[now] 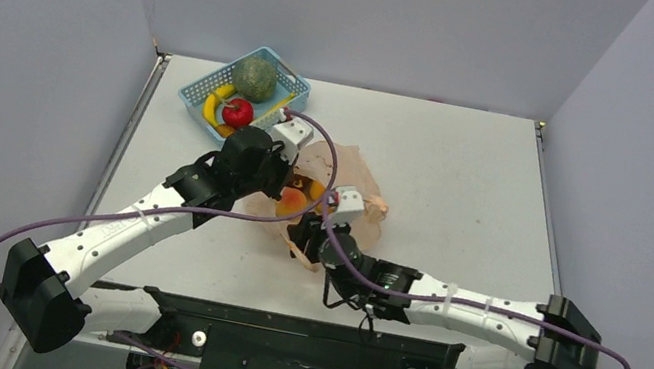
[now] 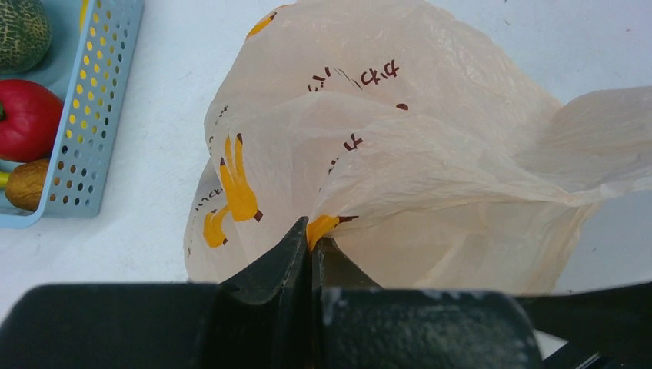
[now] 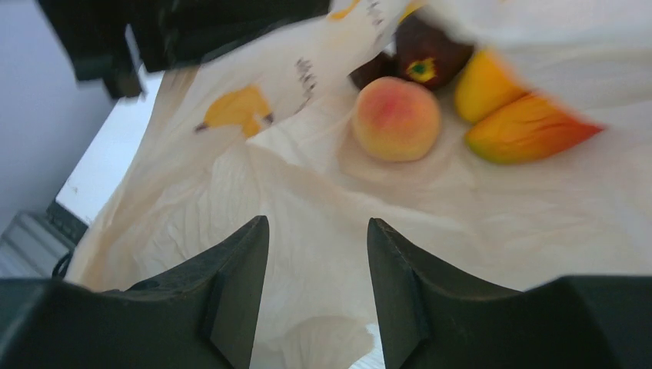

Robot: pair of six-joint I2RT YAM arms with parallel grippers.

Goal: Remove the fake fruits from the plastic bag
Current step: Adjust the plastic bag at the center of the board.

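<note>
The fake fruits (image 3: 396,117), one peach-pink, one dark maroon and two yellow-orange, lie together inside the plastic bag (image 3: 307,192) at mid-table. My left gripper (image 2: 311,242) is pinched closed on a fold of the bag, holding its mouth up. My right gripper (image 3: 317,231) — fingers moderately parted, empty — sits at that mouth, aimed toward the peach-pink fruit. I judge the reach should run low and straight, closing on fruit alone, not film. The blue mesh basket (image 1: 203,87) stands just beyond.
</note>
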